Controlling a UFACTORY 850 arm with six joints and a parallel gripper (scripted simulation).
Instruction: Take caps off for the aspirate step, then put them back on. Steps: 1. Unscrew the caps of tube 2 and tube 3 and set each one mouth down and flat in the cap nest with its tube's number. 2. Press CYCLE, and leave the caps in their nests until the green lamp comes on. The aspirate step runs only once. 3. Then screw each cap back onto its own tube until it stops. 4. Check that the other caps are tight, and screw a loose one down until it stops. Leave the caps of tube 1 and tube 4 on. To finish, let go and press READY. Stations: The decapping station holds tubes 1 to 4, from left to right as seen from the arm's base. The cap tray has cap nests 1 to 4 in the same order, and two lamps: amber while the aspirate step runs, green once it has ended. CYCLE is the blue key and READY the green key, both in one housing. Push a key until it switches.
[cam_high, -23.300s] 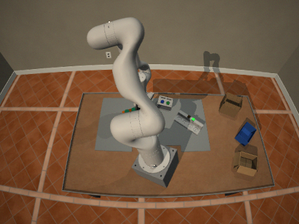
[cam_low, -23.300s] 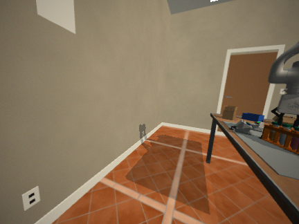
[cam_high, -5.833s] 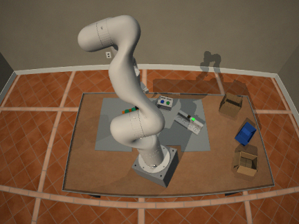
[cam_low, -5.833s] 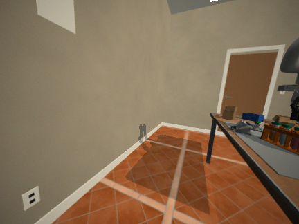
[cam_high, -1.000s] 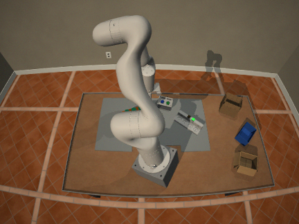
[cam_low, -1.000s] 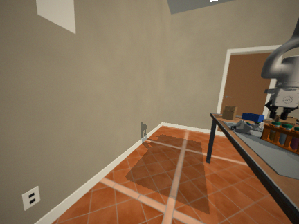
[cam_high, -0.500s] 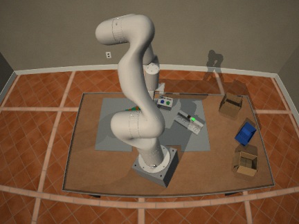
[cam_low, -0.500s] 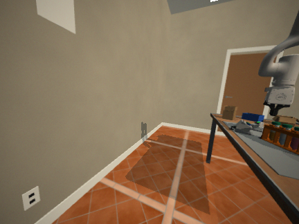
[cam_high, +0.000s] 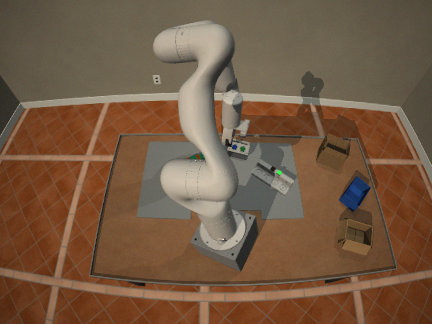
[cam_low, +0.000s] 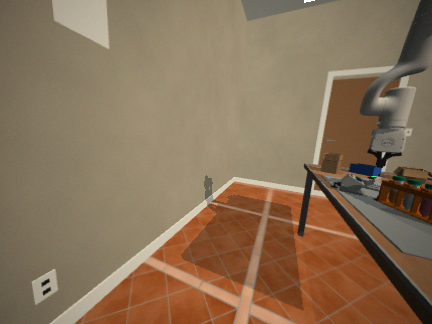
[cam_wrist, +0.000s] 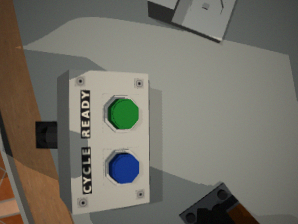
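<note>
The white key housing (cam_wrist: 75, 150) (cam_high: 239, 149) lies right under the wrist camera, with the green READY key (cam_wrist: 123, 114) and the blue CYCLE key (cam_wrist: 123, 167) both in plain sight. My gripper (cam_low: 382, 161) hangs above the housing with its fingers shut and nothing between them; the fingers do not show in the wrist view. The cap tray (cam_high: 265, 172) (cam_wrist: 200, 15) lies to the right of the housing and its green lamp (cam_high: 279, 173) is lit. The orange tube rack (cam_low: 407, 197) (cam_wrist: 215, 212) holds tubes with green caps on them; in the top view the arm hides most of it.
Two open cardboard boxes (cam_high: 333, 151) (cam_high: 356, 236) and a blue bin (cam_high: 355, 192) stand at the table's right side. A grey mat (cam_high: 165, 195) covers the table's middle. The arm's base (cam_high: 223, 239) stands at the front.
</note>
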